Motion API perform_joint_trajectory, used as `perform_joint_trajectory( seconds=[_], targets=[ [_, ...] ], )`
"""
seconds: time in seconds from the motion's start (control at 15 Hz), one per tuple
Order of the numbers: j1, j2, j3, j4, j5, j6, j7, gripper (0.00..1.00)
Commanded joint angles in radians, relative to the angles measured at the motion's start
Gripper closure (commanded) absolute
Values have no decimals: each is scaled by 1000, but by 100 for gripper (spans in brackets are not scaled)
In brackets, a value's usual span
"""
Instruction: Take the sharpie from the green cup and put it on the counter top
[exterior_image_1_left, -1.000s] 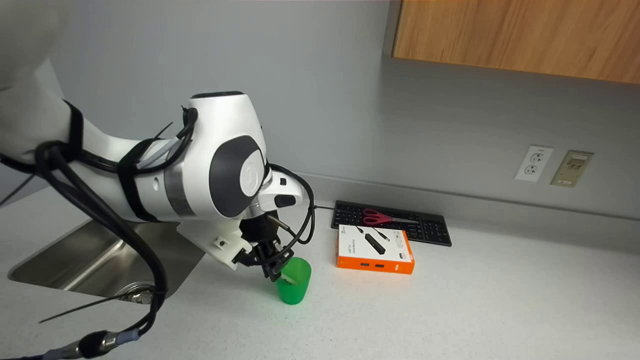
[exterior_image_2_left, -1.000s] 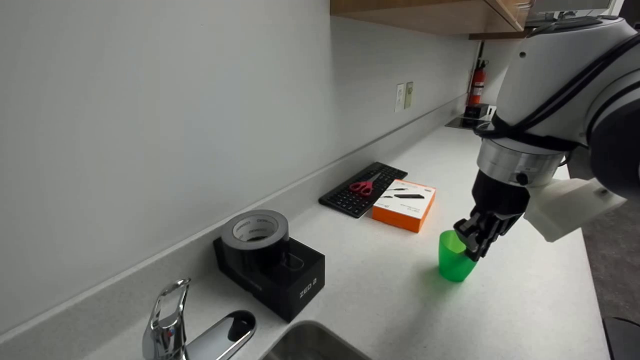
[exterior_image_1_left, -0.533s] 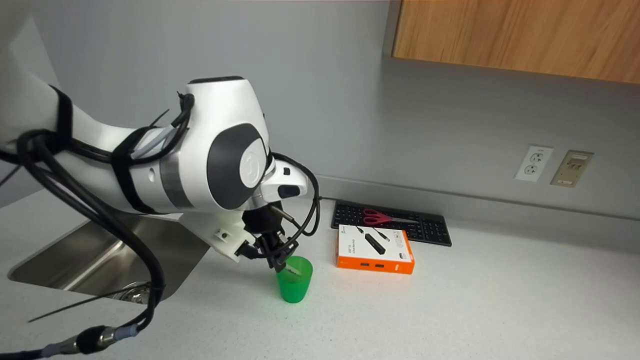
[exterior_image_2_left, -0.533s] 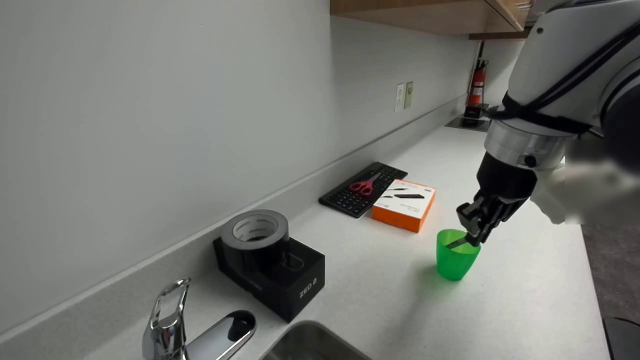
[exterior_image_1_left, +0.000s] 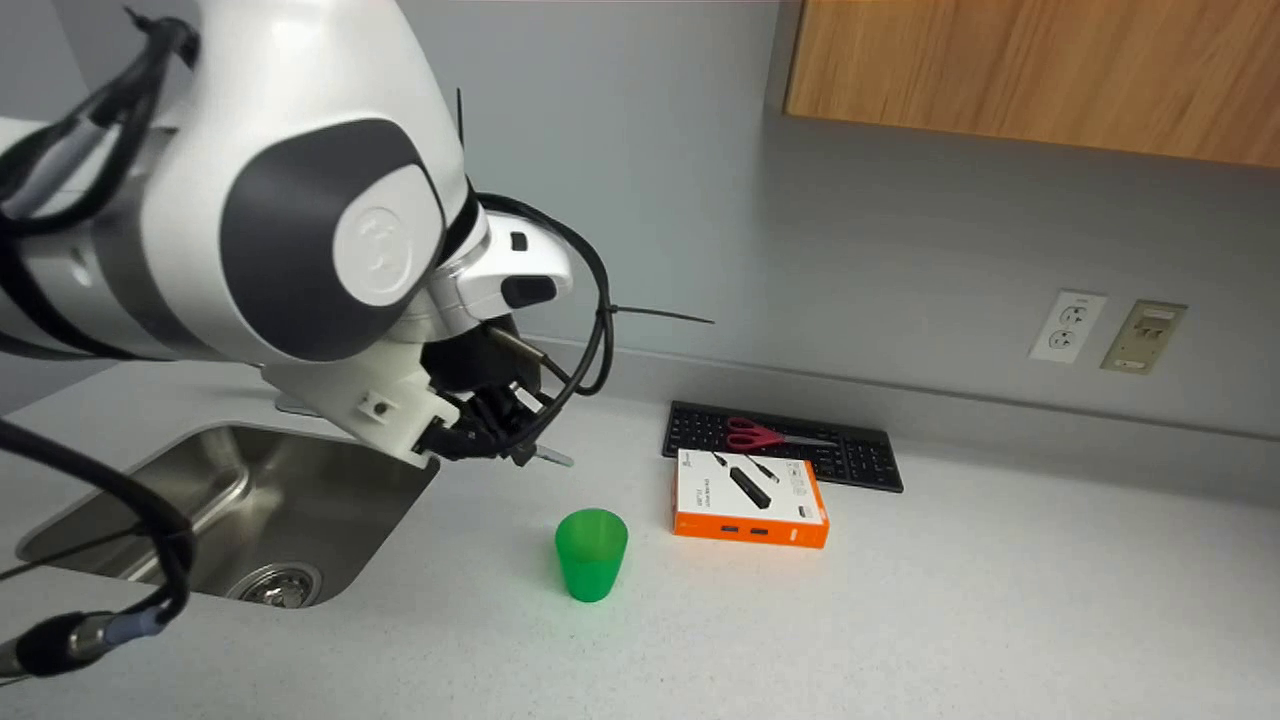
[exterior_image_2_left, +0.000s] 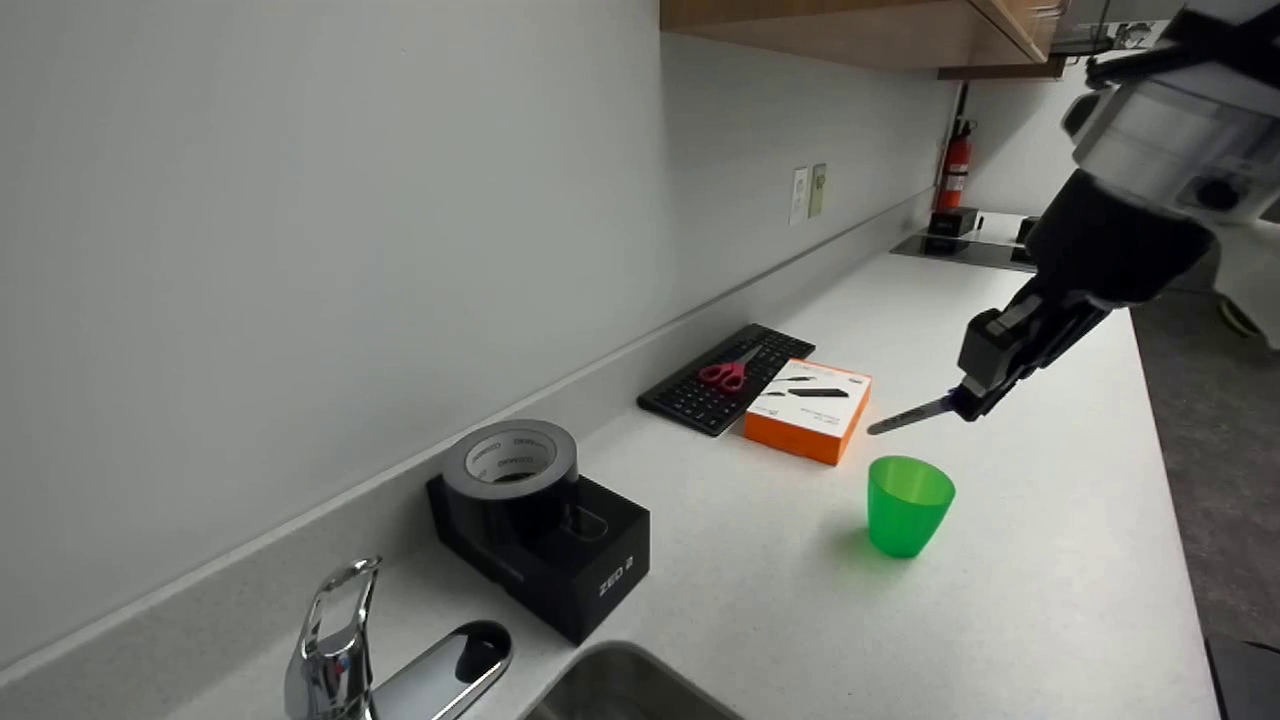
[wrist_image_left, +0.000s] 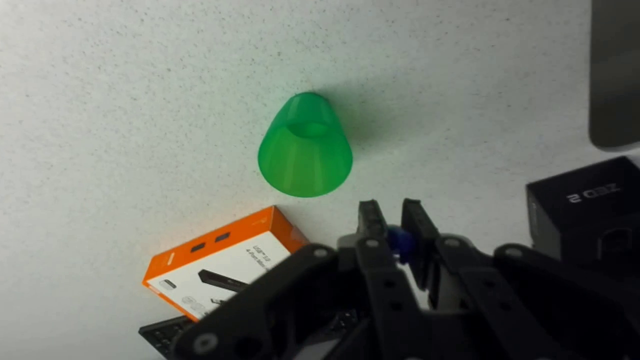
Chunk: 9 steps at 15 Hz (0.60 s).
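Lifted since the earlier frame: slim grey sharpie with a blue end (exterior_image_2_left: 909, 416), out of the translucent green plastic cup (exterior_image_2_left: 905, 526).
In both exterior views, sharpie held above white speckled counter top (exterior_image_2_left: 1060, 560), long axis tilted, free end aimed down toward the wall-side edge. Wrist view: black two-finger gripper (wrist_image_left: 391, 210) drawn nearly together, pinching the blue end. Lowering will likely land the free end first.

Black box (exterior_image_2_left: 575, 567): you could read "ZED 2" on its side in an exterior view, and upside down in the wrist view.
Orange-and-white box (wrist_image_left: 225, 261): its white face showed you "USB 3.0" and "4-Port Mini" in the wrist view; the line's end was unclear.
Tape roll (exterior_image_2_left: 510, 490): lettering lined its core, too small for you to read surely.
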<state>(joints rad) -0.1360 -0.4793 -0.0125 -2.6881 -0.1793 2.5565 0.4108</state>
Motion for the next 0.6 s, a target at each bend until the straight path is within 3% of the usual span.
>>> perform_joint_trajectory(
  seconds=[0.0, 0.2, 0.53],
  targets=[
    [41, -39, 63, -67, 79, 103, -4, 96],
    [43, 77, 154, -81, 90, 265, 46, 96],
    [-69, 277, 302, -70, -34, 465, 138, 96]
  ],
)
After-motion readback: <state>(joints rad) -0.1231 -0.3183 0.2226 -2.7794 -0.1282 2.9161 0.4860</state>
